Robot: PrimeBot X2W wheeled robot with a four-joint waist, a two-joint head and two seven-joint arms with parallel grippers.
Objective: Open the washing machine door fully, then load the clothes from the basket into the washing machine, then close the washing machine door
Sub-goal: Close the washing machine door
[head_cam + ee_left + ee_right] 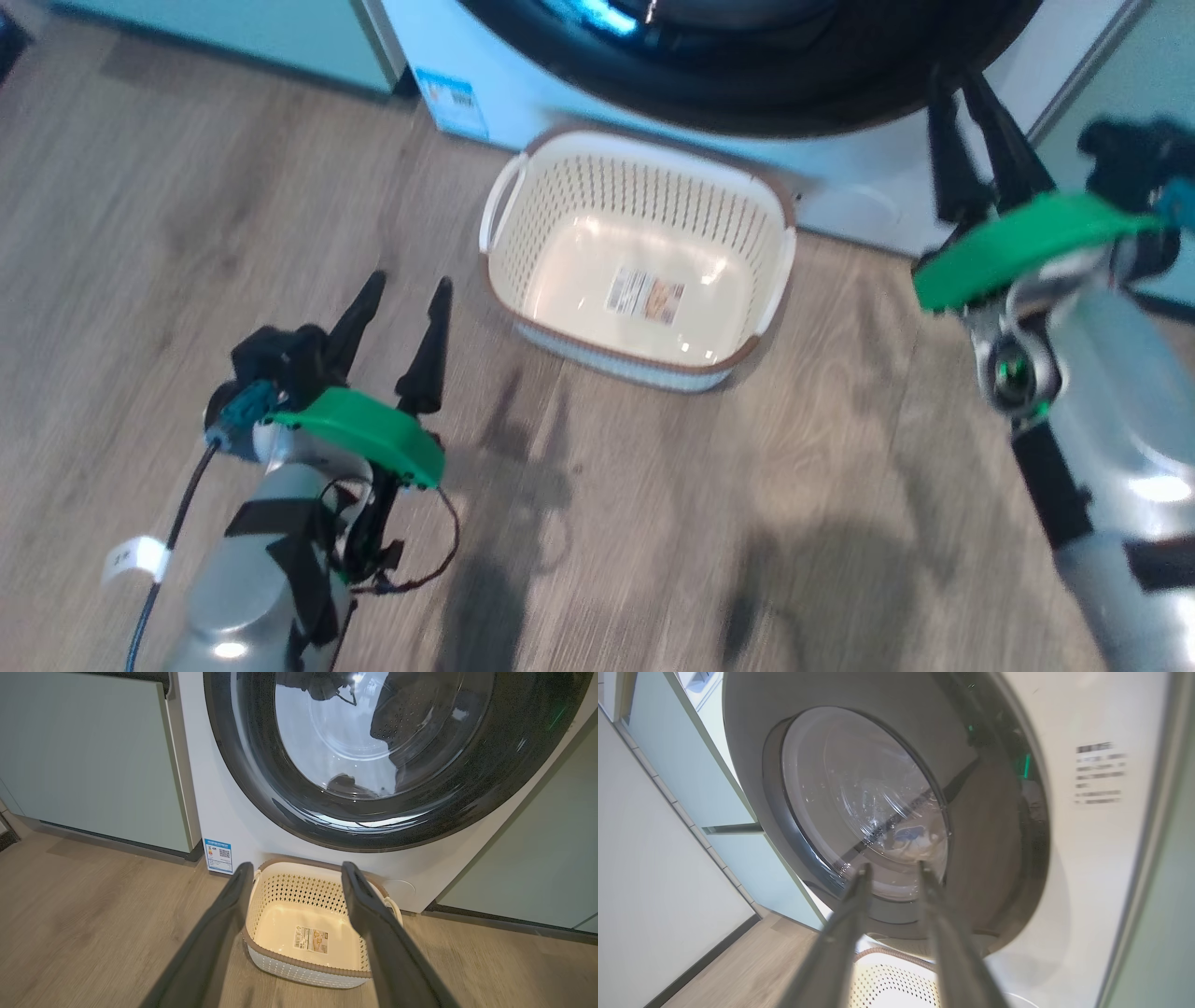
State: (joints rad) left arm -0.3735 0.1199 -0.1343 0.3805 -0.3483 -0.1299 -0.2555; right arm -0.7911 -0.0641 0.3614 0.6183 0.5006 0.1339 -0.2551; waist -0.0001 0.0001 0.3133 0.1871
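One washer, one basket, two grippers.

The single washing machine door sits shut on the washing machine. One basket stands on the floor just before it (one label inside). The left gripper is spread wide and holds nothing. The right gripper, near the door's lower rim, has its two fingers slightly parted and grips nothing. Behind the glass is one pale shape with a blue patch, too blurred to name.

Bright indoor light, head view motion-blurred, glare on washing machine door, soft shadows on floor
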